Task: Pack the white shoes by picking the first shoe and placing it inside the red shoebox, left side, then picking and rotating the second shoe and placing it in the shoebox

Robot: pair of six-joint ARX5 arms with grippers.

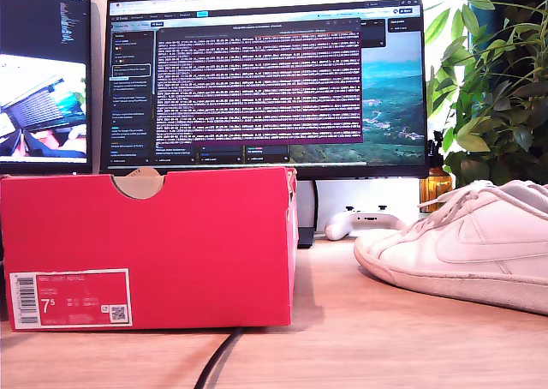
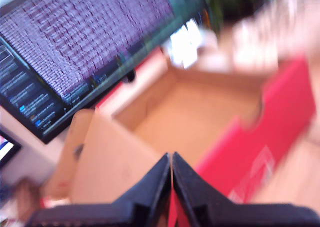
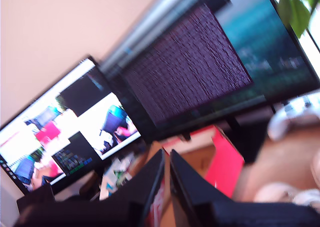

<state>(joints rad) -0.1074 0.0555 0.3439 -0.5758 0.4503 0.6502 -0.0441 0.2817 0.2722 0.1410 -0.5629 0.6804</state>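
Nothing packed yet, judging by the bare cardboard floor of the red shoebox (image 2: 200,122), standing at nine o'clock on the surface (image 1: 360,320) in the exterior view. One white shoe (image 1: 471,243) at three o'clock, untouched. Both end effectors pinched together, empty: first end effector (image 2: 171,172) above the box, second end effector (image 3: 166,169) aloft.

Red shoebox (image 1: 171,243) open, upright; white shoe (image 1: 467,243) beside, apart.
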